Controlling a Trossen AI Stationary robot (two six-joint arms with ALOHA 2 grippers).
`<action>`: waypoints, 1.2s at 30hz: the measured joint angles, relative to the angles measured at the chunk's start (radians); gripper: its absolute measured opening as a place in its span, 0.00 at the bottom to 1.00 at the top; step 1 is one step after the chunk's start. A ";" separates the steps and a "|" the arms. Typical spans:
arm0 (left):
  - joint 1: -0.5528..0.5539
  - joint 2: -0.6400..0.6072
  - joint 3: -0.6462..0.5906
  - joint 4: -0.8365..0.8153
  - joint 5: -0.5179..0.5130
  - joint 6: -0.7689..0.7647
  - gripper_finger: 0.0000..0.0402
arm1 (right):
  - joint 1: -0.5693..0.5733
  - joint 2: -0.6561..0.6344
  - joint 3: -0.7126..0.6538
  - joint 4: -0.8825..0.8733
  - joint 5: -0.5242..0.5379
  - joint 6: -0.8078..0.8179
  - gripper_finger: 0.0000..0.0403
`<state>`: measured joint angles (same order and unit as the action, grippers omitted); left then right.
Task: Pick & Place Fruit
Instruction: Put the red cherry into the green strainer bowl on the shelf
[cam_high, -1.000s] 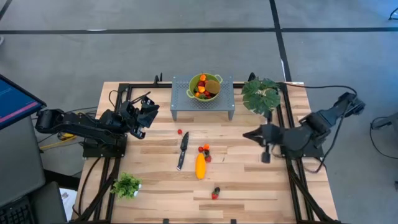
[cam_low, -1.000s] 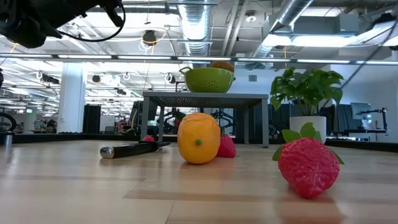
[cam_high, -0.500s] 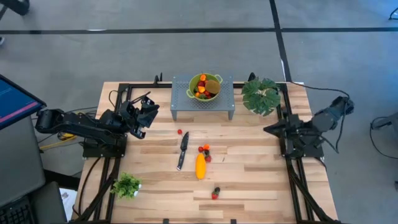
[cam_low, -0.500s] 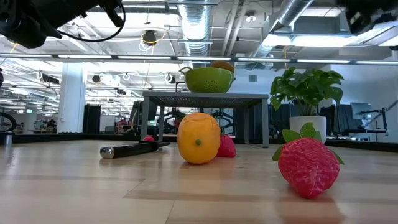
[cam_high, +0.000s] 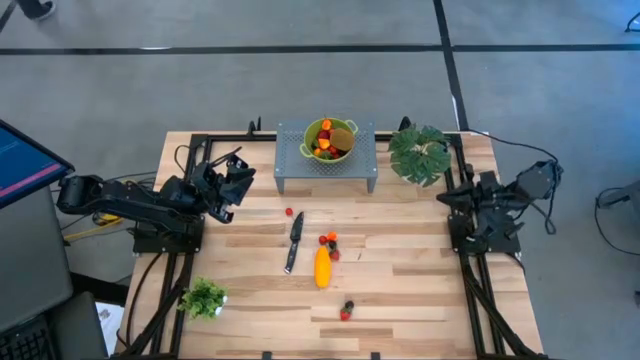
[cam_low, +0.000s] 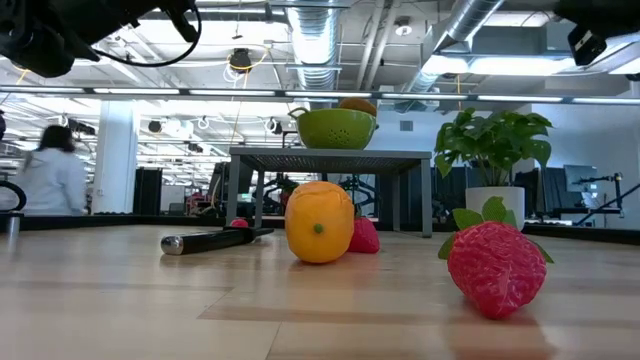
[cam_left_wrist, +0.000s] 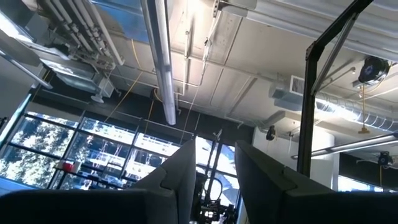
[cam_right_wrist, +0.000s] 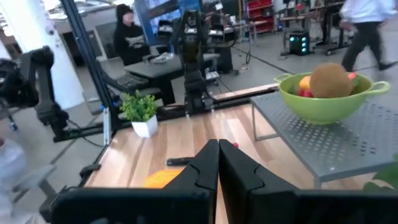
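Observation:
The elongated yellow-orange fruit (cam_high: 322, 267) lies on its side mid-table, with small red and orange balls (cam_high: 329, 240) just beyond it. A red ball (cam_high: 289, 212) sits farther left. A strawberry lies near the front edge; the strawberry (cam_low: 495, 268) looms large in the low view. More fruit fills the green bowl (cam_high: 329, 139) on the grey perforated stand (cam_high: 300, 170). My left gripper (cam_high: 243, 171) hovers at the table's left, tipped upward, slightly open and empty (cam_left_wrist: 213, 168). My right gripper (cam_high: 443, 197) is shut and empty (cam_right_wrist: 218, 162) at the right edge.
A black-handled knife (cam_high: 294, 241) lies left of the yellow-orange fruit. A large leafy plant (cam_high: 420, 152) stands at the far right, a small one (cam_high: 204, 297) at the near left. Black frame rails run along both table sides. People move in the room behind.
My right arm has drawn back from above the table's right half toward its right edge and come down a little, turning as it went. The fruit and knife have not moved. A person has walked into the low view's left background.

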<state>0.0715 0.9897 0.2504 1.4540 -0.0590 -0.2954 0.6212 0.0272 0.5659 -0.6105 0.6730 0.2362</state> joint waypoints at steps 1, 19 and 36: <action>0.000 0.000 0.000 -0.001 0.000 0.000 0.26 | 0.000 -0.003 0.001 0.001 -0.006 0.001 0.01; -0.051 0.000 -0.001 -0.373 0.331 0.185 0.26 | 0.000 -0.004 0.002 -0.003 -0.015 0.001 0.01; -0.199 0.000 -0.001 -0.630 0.169 0.513 0.46 | 0.000 -0.004 0.002 -0.003 -0.015 0.001 0.01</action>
<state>-0.1272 0.9901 0.2497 0.8235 0.1097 0.2180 0.6209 0.0231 0.5674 -0.6133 0.6577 0.2367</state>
